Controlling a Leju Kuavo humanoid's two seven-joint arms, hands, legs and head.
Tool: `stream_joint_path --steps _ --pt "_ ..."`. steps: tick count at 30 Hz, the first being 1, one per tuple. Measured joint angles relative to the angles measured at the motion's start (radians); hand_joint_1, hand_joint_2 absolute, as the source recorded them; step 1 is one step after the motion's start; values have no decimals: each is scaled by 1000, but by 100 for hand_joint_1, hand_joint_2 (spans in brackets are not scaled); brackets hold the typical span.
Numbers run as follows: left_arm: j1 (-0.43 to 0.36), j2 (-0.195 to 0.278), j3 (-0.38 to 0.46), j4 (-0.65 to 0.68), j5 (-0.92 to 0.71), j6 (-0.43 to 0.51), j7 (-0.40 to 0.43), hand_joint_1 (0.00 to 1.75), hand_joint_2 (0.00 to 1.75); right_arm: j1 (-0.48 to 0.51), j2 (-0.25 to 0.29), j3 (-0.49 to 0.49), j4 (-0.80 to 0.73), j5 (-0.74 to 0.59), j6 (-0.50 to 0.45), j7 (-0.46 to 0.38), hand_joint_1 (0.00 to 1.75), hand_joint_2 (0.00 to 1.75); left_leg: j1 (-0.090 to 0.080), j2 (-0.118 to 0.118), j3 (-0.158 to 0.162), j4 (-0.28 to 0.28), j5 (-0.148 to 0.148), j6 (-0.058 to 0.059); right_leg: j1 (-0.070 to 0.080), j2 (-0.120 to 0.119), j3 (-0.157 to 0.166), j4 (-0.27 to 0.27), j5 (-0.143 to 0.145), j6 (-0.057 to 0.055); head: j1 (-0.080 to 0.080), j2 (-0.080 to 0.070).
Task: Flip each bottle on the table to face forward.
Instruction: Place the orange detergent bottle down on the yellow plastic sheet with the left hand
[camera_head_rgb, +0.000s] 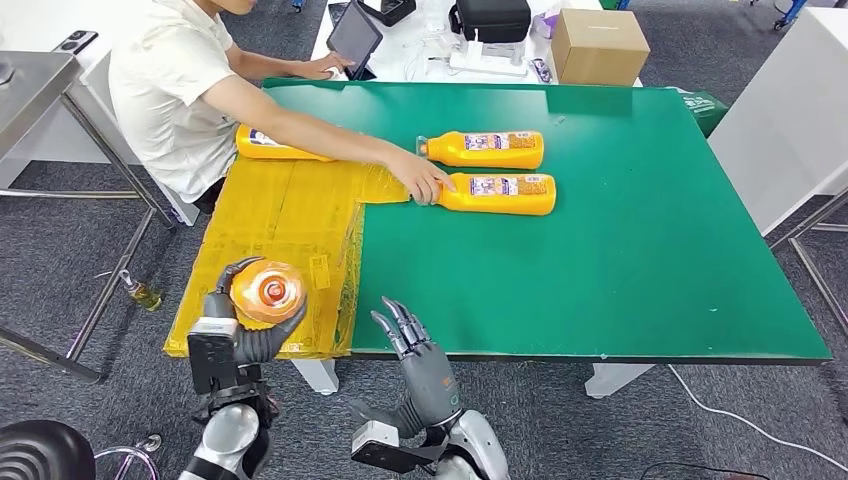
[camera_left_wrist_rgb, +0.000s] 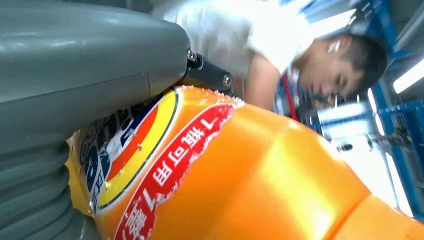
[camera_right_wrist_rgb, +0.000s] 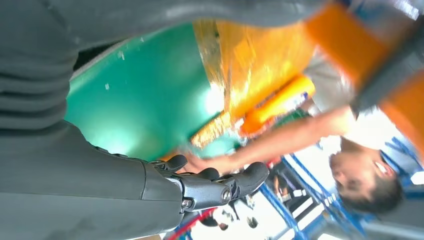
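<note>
I counted four orange bottles: three lay on the green table (camera_head_rgb: 650, 250), and my left hand (camera_head_rgb: 240, 335) gripped the fourth bottle (camera_head_rgb: 268, 291), glossy orange with a red-banded label, off the table's near-left corner. My right hand (camera_head_rgb: 420, 360) hung open, holding nothing, at the table's near edge.

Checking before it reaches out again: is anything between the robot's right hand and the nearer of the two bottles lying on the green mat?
No. A person's hand rests on the cap end of the nearer bottle, their arm stretching across the table. The right hand hovers at the near table edge with bare green mat ahead.
</note>
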Motion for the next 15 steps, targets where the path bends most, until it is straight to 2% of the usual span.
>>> stream_joint_path --steps 3,6,9,15 --pt "-43 25 47 75 -303 23 89 175 175 37 24 -71 -63 14 -1 -7 0 0 0 0 0 0 0 0 0 0 0 0 0 0 0 0" --pt "-106 51 99 179 -555 -24 207 175 175 63 38 -112 -127 -17 -4 -9 0 0 0 0 0 0 1 0 0 0 0 0 0 0 1 0" --pt "-178 81 126 288 -631 -128 288 175 175 80 40 -126 -167 -54 -7 -10 0 0 0 0 0 0 2 -1 0 0 -1 0 2 -2 0 0" --pt "-337 111 117 494 -748 -269 360 175 175 88 38 -128 -184 -123 -7 -10 0 0 0 0 -1 0 2 -2 0 0 -2 1 3 -3 0 0"
